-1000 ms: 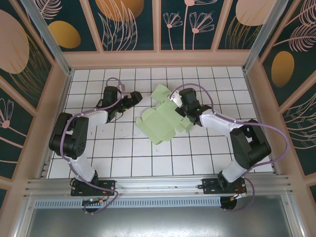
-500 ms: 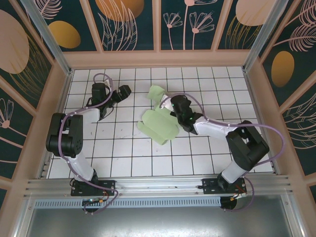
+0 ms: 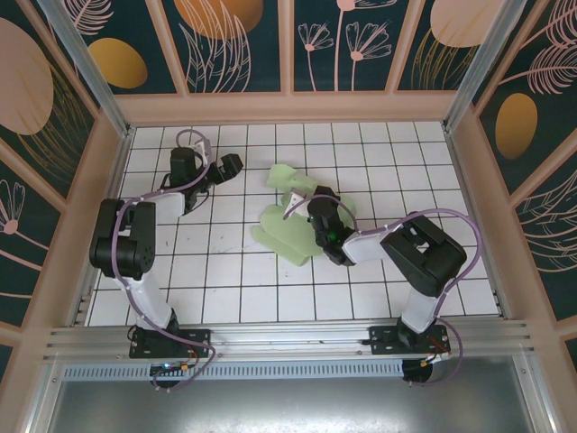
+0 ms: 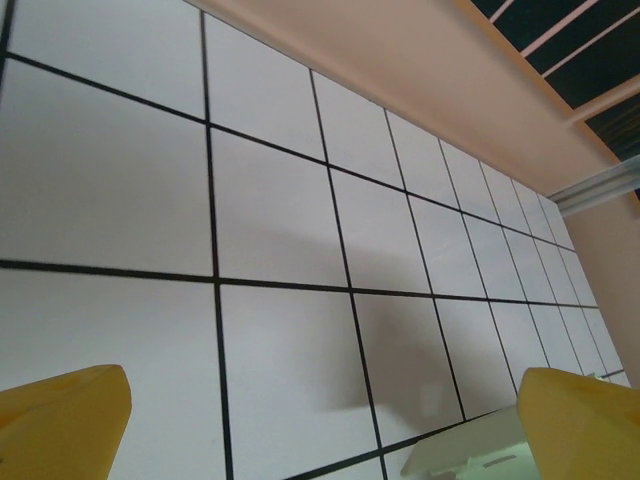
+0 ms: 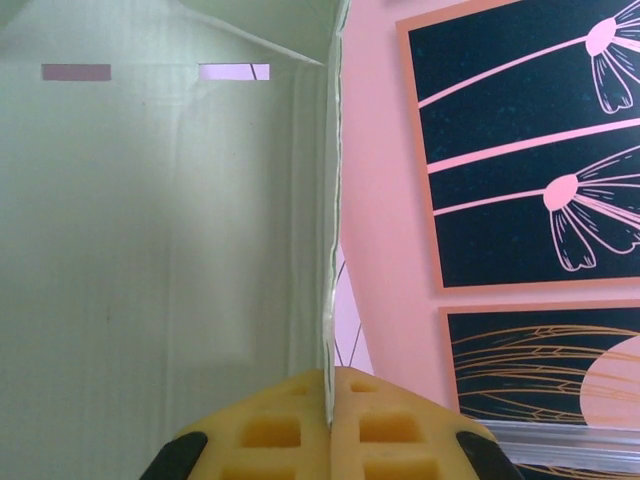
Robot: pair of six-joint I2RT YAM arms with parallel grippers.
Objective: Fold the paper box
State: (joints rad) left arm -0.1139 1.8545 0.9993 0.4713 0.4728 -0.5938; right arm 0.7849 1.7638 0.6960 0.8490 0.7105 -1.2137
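My right jaws pinch the paper box [image 5: 150, 250] edge; left jaws open.
Light, floppy card: grip near creases.

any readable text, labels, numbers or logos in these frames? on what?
None can be read in any view.
The paper box is plain mint card with two cut slots and no print.
The wall panels carry flower and leaf art, no lettering.
The tiled floor has black grid lines, no numbers.
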